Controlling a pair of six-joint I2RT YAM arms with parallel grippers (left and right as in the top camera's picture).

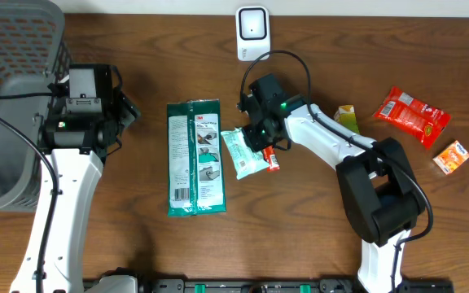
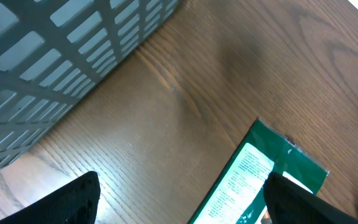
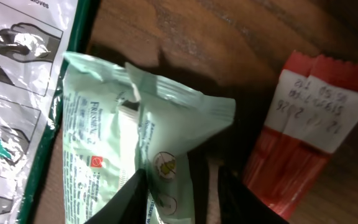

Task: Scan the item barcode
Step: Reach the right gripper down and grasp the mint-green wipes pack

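A pale green tissue packet (image 1: pixel 241 152) lies on the table beside a large green package (image 1: pixel 195 157). My right gripper (image 1: pixel 260 140) hovers over the packet's right end. In the right wrist view the gripper (image 3: pixel 182 199) is open and straddles the packet (image 3: pixel 123 130): one finger lies over its printed face, the other stands next to a small red sachet (image 3: pixel 303 137). A white scanner (image 1: pixel 252 32) stands at the table's far edge. My left gripper (image 2: pixel 179 199) is open above bare wood, by the large package's (image 2: pixel 253 168) top end.
A grey basket (image 1: pixel 15 81) fills the far left corner. At the right lie a red snack bag (image 1: pixel 411 115), a small orange packet (image 1: pixel 452 156) and a yellow-green item (image 1: pixel 347 118). The red sachet (image 1: pixel 272 162) touches the tissue packet's right side.
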